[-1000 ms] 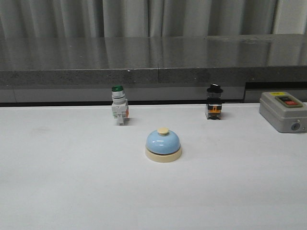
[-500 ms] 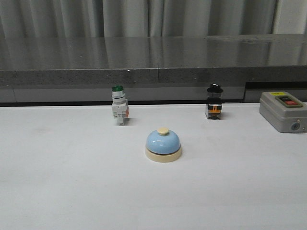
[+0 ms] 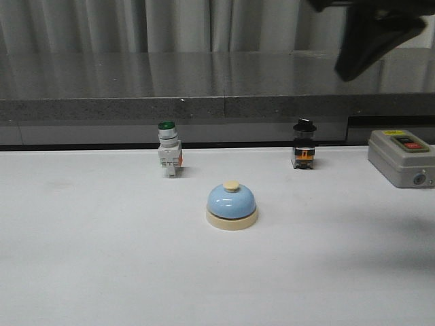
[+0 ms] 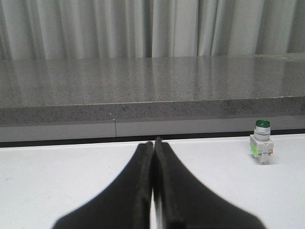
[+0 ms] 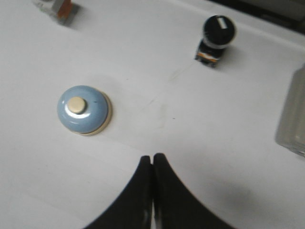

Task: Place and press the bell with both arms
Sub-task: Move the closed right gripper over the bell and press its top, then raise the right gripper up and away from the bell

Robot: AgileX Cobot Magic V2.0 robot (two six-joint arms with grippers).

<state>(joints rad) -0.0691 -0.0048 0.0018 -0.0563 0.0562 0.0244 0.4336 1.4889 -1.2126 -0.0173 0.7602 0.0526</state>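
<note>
Front view shows a white table (image 3: 102,272) below a grey stone ledge (image 3: 136,95) and curtains (image 3: 170,24). Mid-table sits the bell (image 3: 232,206), untouched. High at right hangs the right gripper (image 5: 152,160), fingers pressed together, empty. The left gripper (image 4: 153,145) is likewise closed and empty.

Setting: lab test bench | white table (image 3: 81,258), grey curtain (image 3: 170,27), industrial switch samples
</note>
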